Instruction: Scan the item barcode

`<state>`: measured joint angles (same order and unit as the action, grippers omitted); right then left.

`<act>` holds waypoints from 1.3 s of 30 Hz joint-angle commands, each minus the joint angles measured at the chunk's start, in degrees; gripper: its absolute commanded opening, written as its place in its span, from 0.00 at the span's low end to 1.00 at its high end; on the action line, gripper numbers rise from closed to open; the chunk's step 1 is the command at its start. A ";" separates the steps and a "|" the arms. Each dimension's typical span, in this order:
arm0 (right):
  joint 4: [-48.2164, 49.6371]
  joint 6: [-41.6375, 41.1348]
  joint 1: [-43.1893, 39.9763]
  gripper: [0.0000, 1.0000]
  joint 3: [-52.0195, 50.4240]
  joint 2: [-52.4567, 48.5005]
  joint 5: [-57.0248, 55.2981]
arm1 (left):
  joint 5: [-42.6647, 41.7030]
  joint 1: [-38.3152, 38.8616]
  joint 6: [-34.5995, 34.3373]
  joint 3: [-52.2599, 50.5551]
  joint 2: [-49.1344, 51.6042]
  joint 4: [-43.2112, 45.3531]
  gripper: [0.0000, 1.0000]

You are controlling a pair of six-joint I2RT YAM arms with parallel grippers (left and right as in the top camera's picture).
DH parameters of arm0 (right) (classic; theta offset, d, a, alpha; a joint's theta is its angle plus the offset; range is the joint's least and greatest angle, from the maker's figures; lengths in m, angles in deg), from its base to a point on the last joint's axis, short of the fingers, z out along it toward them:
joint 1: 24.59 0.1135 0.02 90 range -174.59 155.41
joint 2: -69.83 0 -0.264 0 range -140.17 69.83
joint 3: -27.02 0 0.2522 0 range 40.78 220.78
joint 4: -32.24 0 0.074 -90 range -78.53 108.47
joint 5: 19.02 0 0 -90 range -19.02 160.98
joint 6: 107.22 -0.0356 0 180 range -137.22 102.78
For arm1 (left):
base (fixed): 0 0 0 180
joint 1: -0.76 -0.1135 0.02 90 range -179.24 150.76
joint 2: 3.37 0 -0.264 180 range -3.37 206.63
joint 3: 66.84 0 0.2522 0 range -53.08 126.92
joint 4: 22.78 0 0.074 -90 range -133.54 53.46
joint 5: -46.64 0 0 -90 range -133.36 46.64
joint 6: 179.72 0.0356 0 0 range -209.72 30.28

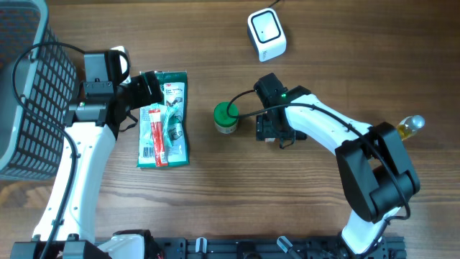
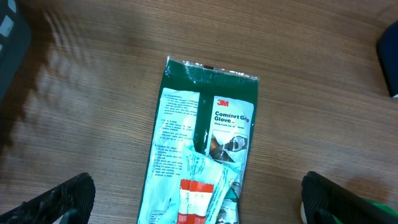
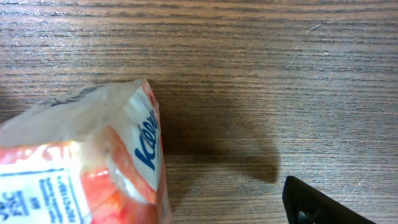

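Jaws wide left, parted right — crinkled orange-white packet (image 3: pixel 81 168), blue lettering, fine-print panel

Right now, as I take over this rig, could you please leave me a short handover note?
Left gripper: open, over the green glove pack, holding nothing.
Right gripper: jaws wide, nothing gripped; an orange-and-white packet is beside its visible finger, not touching it.
A red-and-white packet lies on the glove pack; a green-capped jar stands close to the right gripper.
The white scanner sits on the far side of the table, no item near it.
Left to do: grasp an item and show its barcode to the scanner.
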<state>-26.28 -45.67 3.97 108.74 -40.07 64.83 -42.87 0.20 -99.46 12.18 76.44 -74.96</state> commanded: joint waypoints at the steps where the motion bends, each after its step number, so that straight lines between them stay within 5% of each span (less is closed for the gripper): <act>1: -0.96 -0.09 0.09 0.89 -0.22 0.17 -4.98 | -0.48 -0.31 0.31 0.63 -0.63 0.17 1.00; 39: 0.46 -0.04 0.07 0.89 -0.22 0.17 -8.48 | -0.48 -0.31 0.31 0.63 -0.63 0.17 1.00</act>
<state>-25.62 -45.67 3.97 108.74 -39.81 55.39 -42.87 0.20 -99.44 12.18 76.44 -74.96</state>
